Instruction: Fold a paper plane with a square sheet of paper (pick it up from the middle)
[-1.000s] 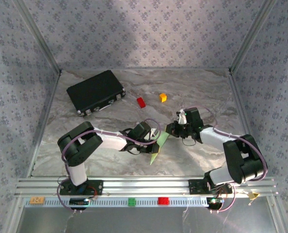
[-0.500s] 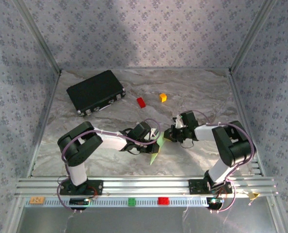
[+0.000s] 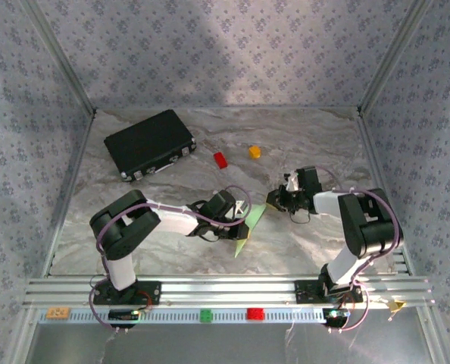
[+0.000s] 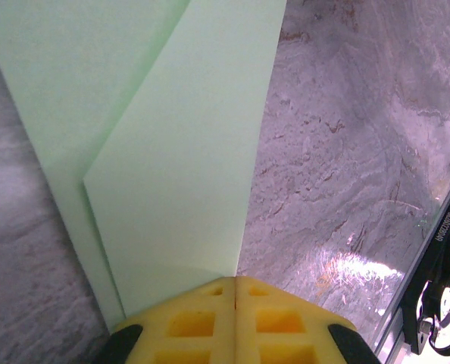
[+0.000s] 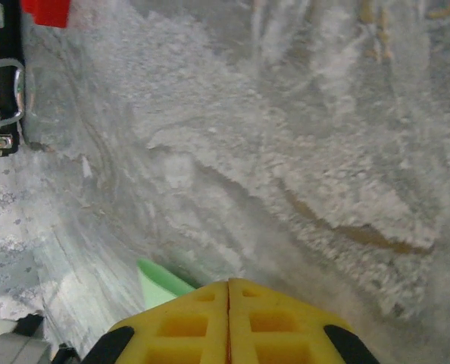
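1. Just ahead of my left gripper (image 4: 235, 282), whose jaws are pressed tight together, lies the pale green sheet of paper (image 4: 179, 152), with one flap folded over at a slant.
2. Whether those tips pinch its near edge or only pin it down, I cannot tell.
3. My right gripper (image 5: 229, 287) is closed too and holds nothing; a corner of the sheet sits just to its left.
4. I judge this to be a creasing step. Next, my right tips should press along the fold.

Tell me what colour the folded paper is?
The folded paper is plain pale green, clearest in the left wrist view.
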`<state>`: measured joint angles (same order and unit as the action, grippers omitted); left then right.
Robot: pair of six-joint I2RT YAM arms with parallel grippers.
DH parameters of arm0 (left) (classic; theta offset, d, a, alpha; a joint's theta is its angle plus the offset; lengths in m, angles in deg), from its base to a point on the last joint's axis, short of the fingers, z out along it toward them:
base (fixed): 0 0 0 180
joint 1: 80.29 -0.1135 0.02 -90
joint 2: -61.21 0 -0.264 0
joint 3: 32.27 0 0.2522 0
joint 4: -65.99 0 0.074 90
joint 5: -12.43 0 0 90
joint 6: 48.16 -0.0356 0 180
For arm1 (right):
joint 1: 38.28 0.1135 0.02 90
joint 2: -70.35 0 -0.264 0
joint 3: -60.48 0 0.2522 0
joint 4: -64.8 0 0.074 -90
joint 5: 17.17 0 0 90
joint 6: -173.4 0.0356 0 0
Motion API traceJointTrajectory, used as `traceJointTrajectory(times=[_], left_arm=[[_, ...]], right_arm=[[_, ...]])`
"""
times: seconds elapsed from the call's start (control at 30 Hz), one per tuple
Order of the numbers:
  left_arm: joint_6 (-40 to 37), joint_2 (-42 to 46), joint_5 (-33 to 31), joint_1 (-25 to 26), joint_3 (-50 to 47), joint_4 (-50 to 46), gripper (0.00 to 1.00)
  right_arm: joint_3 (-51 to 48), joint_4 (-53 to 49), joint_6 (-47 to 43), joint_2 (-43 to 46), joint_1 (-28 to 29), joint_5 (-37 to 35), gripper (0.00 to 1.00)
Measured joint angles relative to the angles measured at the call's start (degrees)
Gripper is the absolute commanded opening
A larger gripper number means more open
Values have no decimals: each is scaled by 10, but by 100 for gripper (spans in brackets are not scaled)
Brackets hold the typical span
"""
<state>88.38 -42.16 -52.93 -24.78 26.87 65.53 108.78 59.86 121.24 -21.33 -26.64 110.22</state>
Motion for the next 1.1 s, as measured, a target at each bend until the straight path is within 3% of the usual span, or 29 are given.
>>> traceJointTrajectory(times=[0.27, 0.53, 1.1], left_arm=[[0, 0, 0, 0, 0, 0, 0], [0, 0, 0, 0, 0, 0, 0], [0, 0, 0, 0, 0, 0, 0]], right_arm=[[-10, -20, 1, 107, 71, -30, 6], [-63, -22, 21, 115, 172, -50, 4], [-98, 15, 33, 73, 170, -44, 3]])
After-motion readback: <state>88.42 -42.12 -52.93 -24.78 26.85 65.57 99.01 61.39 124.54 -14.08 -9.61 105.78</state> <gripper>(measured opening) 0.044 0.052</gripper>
